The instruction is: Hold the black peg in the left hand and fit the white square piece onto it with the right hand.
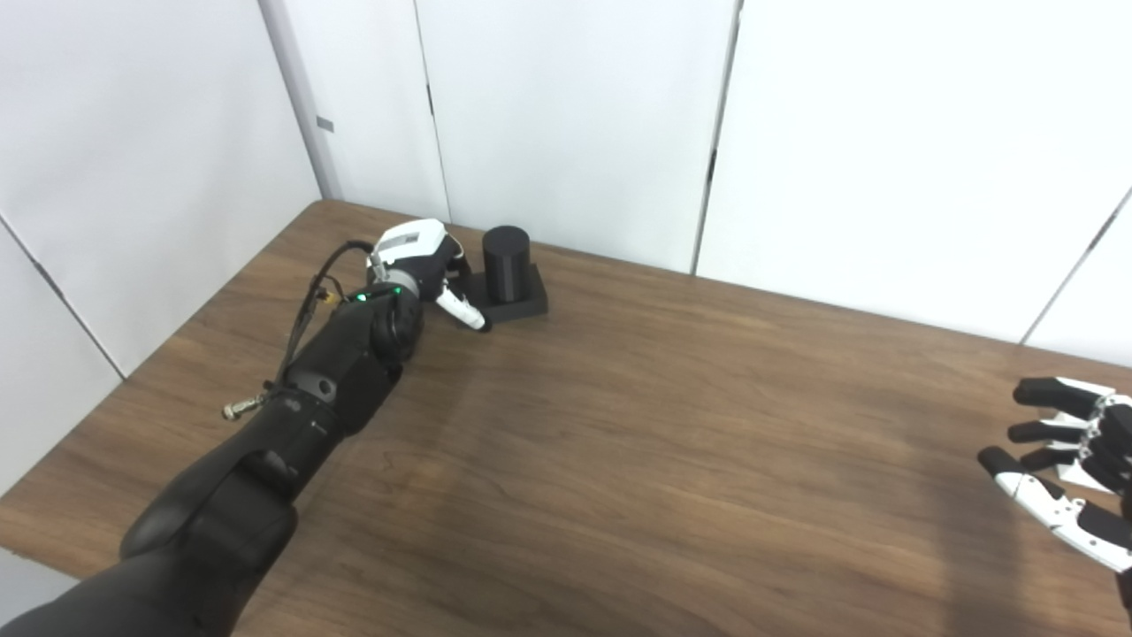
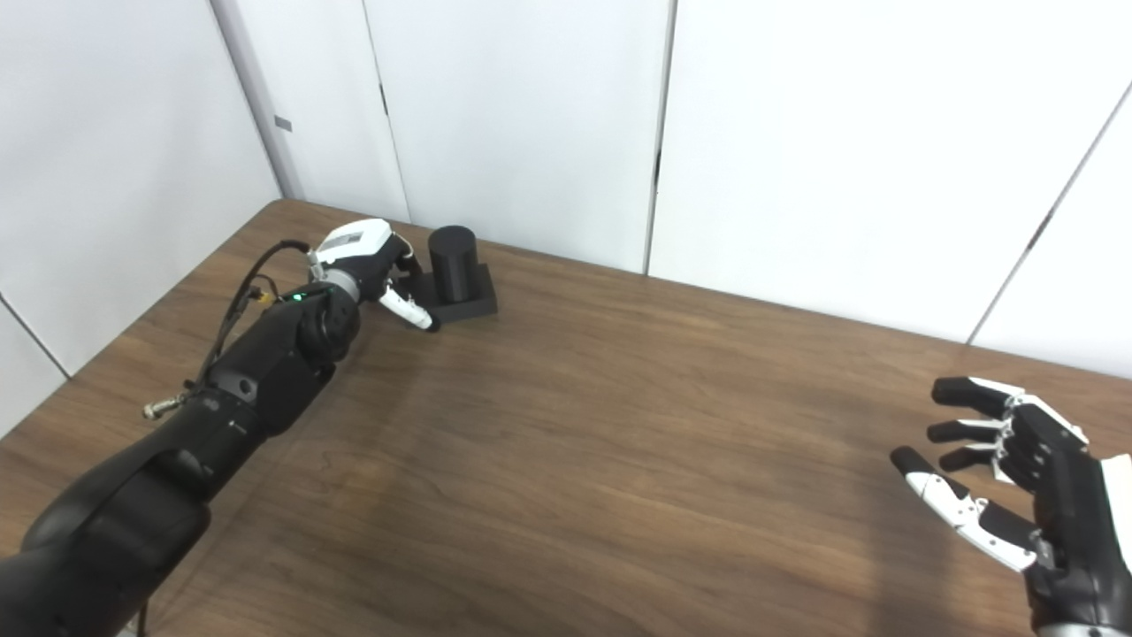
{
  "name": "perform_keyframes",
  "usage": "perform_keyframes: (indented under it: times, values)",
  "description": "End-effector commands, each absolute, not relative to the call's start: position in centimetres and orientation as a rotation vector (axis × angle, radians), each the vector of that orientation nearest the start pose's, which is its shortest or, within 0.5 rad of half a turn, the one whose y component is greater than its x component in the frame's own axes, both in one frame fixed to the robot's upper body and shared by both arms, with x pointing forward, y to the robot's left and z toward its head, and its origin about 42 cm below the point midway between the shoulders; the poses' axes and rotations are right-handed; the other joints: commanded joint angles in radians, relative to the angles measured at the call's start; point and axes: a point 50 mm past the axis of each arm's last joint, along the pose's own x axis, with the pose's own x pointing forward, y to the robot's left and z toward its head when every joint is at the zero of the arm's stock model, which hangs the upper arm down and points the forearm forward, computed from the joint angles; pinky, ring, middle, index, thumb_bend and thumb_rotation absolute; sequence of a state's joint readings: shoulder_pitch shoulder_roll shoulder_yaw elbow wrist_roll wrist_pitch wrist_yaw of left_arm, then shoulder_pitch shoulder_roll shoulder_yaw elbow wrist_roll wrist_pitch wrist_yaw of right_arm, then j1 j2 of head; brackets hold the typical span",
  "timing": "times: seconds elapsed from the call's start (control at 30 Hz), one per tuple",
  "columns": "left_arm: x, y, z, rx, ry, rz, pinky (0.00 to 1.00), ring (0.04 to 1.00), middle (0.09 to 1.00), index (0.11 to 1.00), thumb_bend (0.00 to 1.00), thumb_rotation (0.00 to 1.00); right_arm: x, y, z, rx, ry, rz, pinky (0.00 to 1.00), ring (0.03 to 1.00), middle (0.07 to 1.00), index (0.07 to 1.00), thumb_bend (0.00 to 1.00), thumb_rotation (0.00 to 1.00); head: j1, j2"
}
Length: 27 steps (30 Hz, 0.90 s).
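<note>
Reaching far up toward the upper left of the frame, the left hand (image 1: 423, 265) sits right beside the black peg (image 1: 506, 258), a dark upright cylinder standing on its flat square base (image 1: 522, 301) near the far edge of the wooden table (image 1: 637, 442). The hand's white back faces up, and one white-tipped finger stretches down along the near left corner of the base, touching or almost touching it. The other fingers curl in toward the cylinder, but they do not close on it; the peg and its base rest on the table.

At the lower right of the frame, the right hand (image 2: 1008, 478) hovers over the table with its palm turned inward and its black-and-white fingers spread apart and gently curved, grasping nothing. In the left eye view it is partly cut off by the right edge. A pale patch shows behind its fingers there, too hidden to identify.

Behind the table, white wall panels (image 1: 566, 115) with dark seams fill the top of the frame. The long black left forearm (image 2: 256, 372), with a cable looped along its outer side and a small green light near the wrist, runs diagonally from the lower left corner.
</note>
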State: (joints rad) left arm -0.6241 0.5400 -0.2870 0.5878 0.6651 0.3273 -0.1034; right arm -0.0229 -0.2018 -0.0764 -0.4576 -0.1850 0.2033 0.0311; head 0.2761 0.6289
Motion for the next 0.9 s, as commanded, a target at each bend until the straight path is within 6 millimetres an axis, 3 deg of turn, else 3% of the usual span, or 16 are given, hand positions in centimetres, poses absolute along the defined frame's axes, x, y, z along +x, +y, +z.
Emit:
perform_keyframes:
  times: [0.0, 0.27, 0.87]
  values:
    - [47.4, 36.7, 20.8, 1.312, 0.236, 0.072, 0.68, 0.825, 0.802, 0.48, 0.52, 0.06, 27.0, -27.5, 23.7, -0.409, -0.354, -0.08, 0.44, 0.558, 0.681, 0.65, 0.41, 0.0, 0.0, 0.0]
    - [46.6, 35.2, 20.4, 1.328, 0.171, 0.024, 0.72, 0.859, 0.819, 0.482, 0.52, 0.06, 27.2, -27.6, 23.7, -0.423, -0.356, -0.082, 0.43, 0.55, 0.671, 0.643, 0.42, 0.0, -0.009, 0.005]
    - [43.6, 27.5, 20.3, 1.267, -0.058, -0.263, 0.66, 0.815, 0.799, 0.483, 0.52, 0.06, 27.2, -27.3, 23.6, -0.409, -0.331, -0.099, 0.44, 0.566, 0.689, 0.653, 0.43, 0.0, -0.029, 0.01]
